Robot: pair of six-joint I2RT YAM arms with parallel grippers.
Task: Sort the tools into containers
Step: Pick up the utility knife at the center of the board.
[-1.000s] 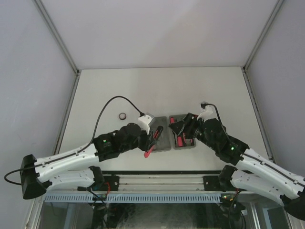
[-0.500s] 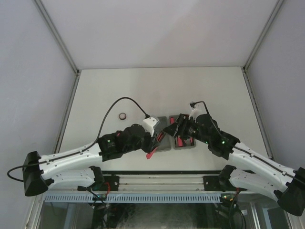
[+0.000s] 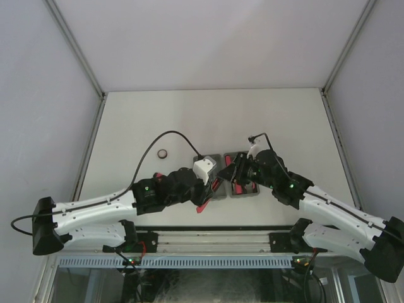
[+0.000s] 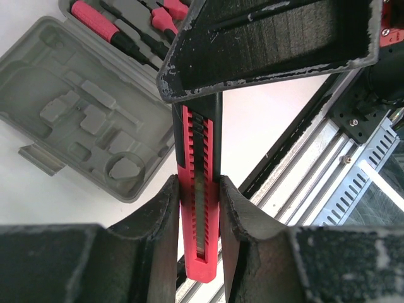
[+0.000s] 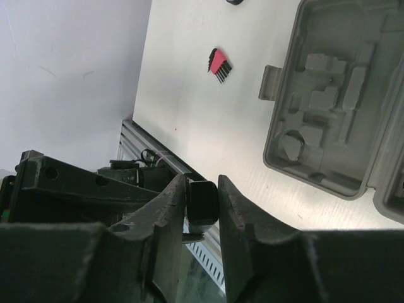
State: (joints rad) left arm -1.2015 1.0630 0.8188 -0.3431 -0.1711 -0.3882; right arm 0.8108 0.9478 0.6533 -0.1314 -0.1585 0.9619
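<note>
Left hand: My left gripper (image 4: 199,192) was closed down to a narrow gap. Both pads were pressed flat on the red end of the utility knife (image 4: 199,158), which ran straight out ahead from between my fingers.
Right hand: My right gripper (image 5: 202,184) stood just as narrow, with the knife's black end between its fingers. Both pads looked to be touching it, so the knife was pinched at both ends and bridged my two hands.
Knife: It was a red-and-black body held clear of the table (image 3: 214,120). The table's near edge and the metal rail (image 4: 328,164) were below my left fingers and off to their right.
Empty tray: The grey empty tray (image 4: 76,120) lay ahead and to the left of my left fingers. From my right hand it lay ahead and to the right. Its moulded recesses were bare.
Second tray: The second tray (image 4: 136,9) sat just beyond the empty one from my left hand, the two touching along one long side.
Screwdrivers: The red-handled screwdrivers (image 4: 95,19) were lying in that farther tray.
Hex keys: A small red-and-black set of hex keys (image 5: 219,64) lay on the bare table ahead of my right fingers, left of the empty tray and apart from it.
Ring: The dark ring (image 3: 163,153) lay on the table on my left hand's side, well apart from the trays.
</note>
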